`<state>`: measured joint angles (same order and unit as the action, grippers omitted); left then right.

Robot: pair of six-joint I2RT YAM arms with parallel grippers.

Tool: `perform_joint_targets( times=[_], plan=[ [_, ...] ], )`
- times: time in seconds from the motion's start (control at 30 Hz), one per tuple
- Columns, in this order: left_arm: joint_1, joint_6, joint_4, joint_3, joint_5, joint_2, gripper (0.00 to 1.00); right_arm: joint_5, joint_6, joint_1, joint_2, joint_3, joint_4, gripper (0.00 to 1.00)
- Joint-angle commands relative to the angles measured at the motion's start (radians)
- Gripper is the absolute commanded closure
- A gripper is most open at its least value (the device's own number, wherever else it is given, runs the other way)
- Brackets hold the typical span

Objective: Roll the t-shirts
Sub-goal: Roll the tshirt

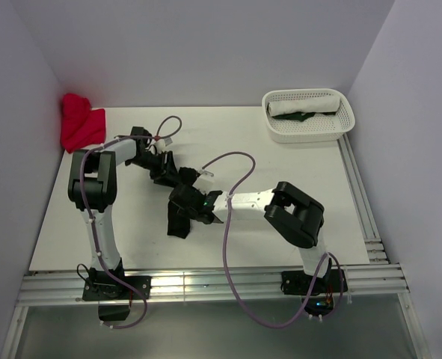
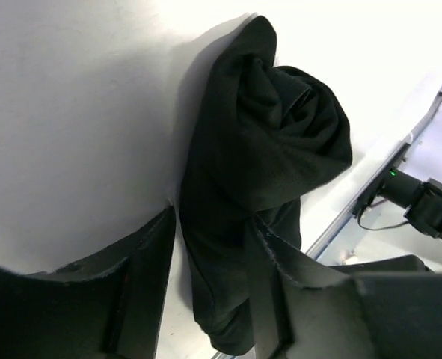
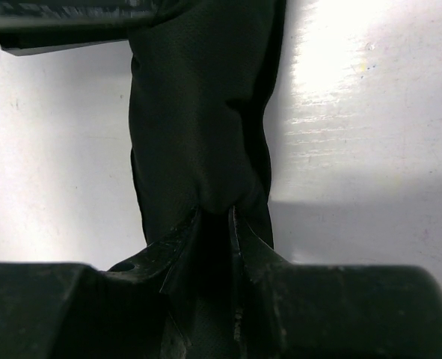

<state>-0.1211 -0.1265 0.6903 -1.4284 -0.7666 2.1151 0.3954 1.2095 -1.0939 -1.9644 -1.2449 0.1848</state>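
A black t-shirt [image 1: 179, 223] lies bunched into a long roll at the table's middle front. My right gripper [image 1: 185, 203] is shut on the middle of it. In the right wrist view its jaws [image 3: 215, 213] pinch the black cloth [image 3: 198, 105], which stretches away from them. My left gripper [image 1: 174, 176] sits just behind, over the same shirt. In the left wrist view it [image 2: 212, 221] is open, with the rolled black cloth [image 2: 265, 142] between its fingers and a strip of table showing beside the left finger [image 2: 142, 277]. A red t-shirt [image 1: 80, 123] lies heaped at the far left corner.
A white lattice basket [image 1: 340, 123] stands at the back right and holds a rolled white shirt [image 1: 303, 105] and a dark one. Metal rails run along the table's front edge [image 1: 206, 284] and right edge [image 1: 363, 202]. Walls close in the left, back and right.
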Motion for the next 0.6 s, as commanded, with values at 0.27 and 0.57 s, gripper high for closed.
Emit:
perform_joint_targets(
  times=[0.27,0.57],
  plan=[
    [0.057,0.074,-0.038,0.059,-0.174,-0.124,0.26,-0.064,-0.005,0.008,-0.011,0.021,0.084,0.75],
    [0.077,0.283,0.094,0.079,-0.214,-0.050,0.25,-0.066,-0.011,0.014,-0.011,0.013,0.085,0.76]
  ],
)
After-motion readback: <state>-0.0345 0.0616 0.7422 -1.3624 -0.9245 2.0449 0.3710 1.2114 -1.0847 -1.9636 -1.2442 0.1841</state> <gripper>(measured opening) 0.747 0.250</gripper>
